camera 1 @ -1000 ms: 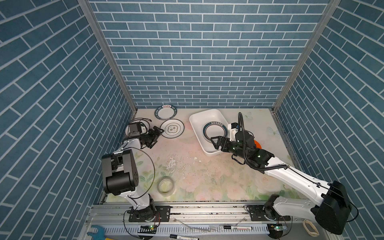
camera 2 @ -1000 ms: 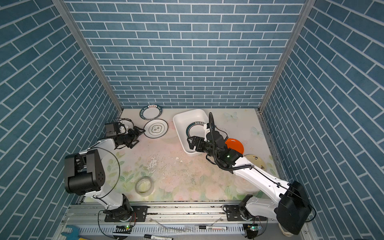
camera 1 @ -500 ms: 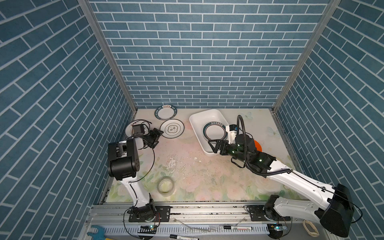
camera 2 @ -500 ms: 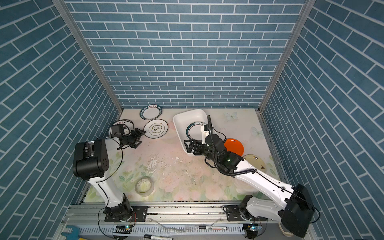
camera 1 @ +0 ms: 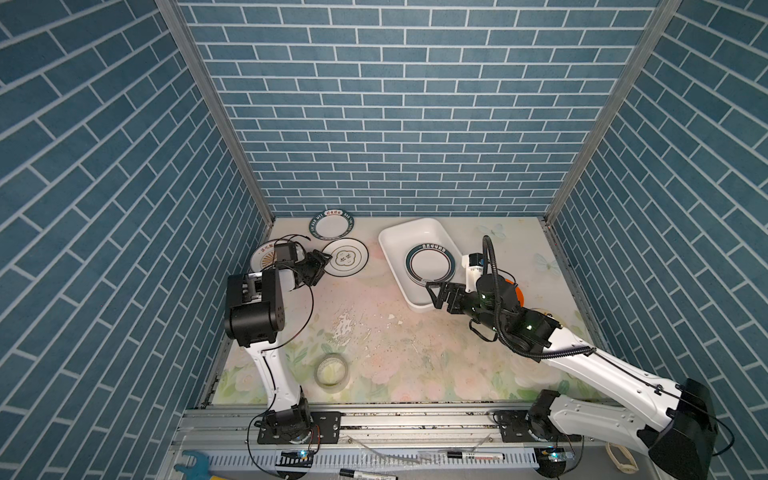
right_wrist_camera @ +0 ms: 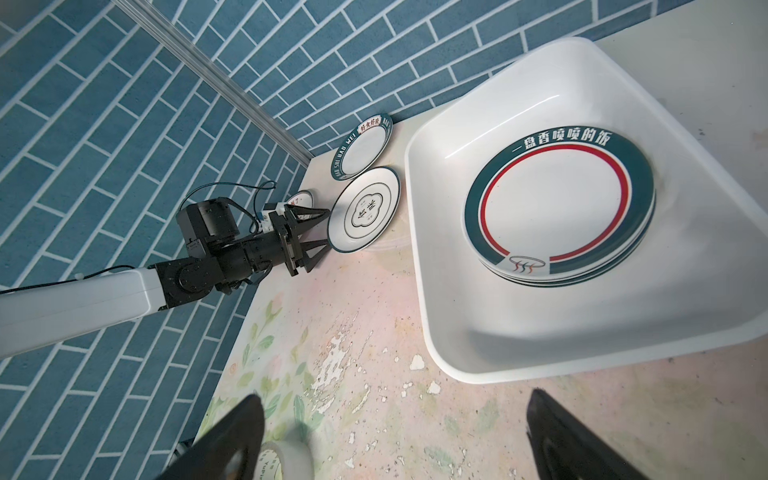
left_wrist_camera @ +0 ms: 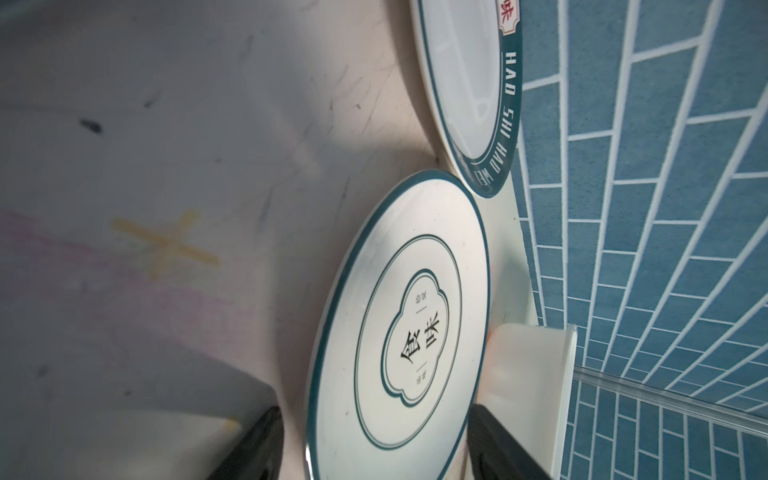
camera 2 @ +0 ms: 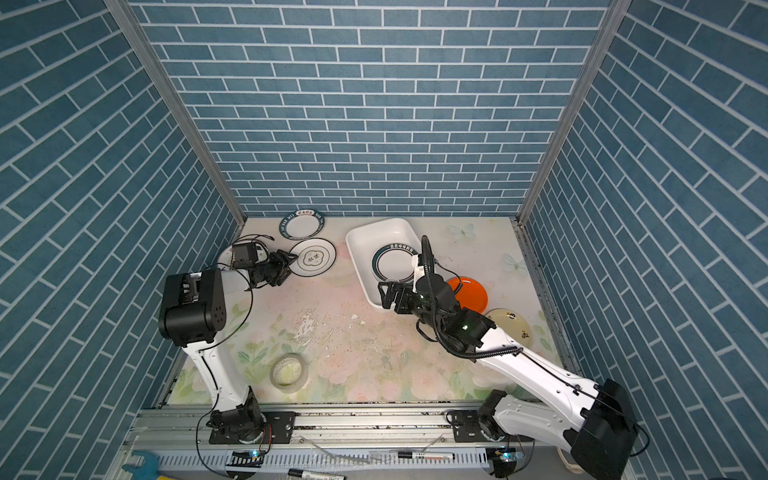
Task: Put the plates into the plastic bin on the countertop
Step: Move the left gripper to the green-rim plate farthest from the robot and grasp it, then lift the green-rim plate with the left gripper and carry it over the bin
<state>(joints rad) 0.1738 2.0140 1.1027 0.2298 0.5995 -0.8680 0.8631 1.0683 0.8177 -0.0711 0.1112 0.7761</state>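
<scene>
In a top view we see the left tool (camera 1: 325, 262) at the left rim of the ringed plate (camera 1: 345, 258). That plate lies on the desk (camera 1: 395, 340), just in front of the lettered plate (camera 1: 331, 224) by the back wall. The sunburst plate (camera 1: 262, 255) lies partly hidden under the left arm. The bin (camera 1: 409, 235) sits to the right with a stack of plates (camera 1: 428, 266) inside. The right tool (camera 1: 432, 296) hangs at the bin's near corner, spread wide and empty.

In a top view we also find the orange plate (camera 2: 469, 295) and the pale yellow plate (camera 2: 511, 328) on the desk right of the bin, partly hidden by the right arm. The tape roll (camera 2: 289, 372) lies near the front, well apart from both tools.

From the left wrist, the left tool's fingers (left_wrist_camera: 257, 449) stand either side of the ringed plate's rim. The gap is far wider than the rim is thick, so nothing is clamped. We cannot tell whether a finger touches it.

From the right wrist, the right tool's fingers (right_wrist_camera: 232, 436) are far apart with only bare desk between them, and the bin's near wall lies just beyond. The left tool's tips bracket the ringed plate's rim.
</scene>
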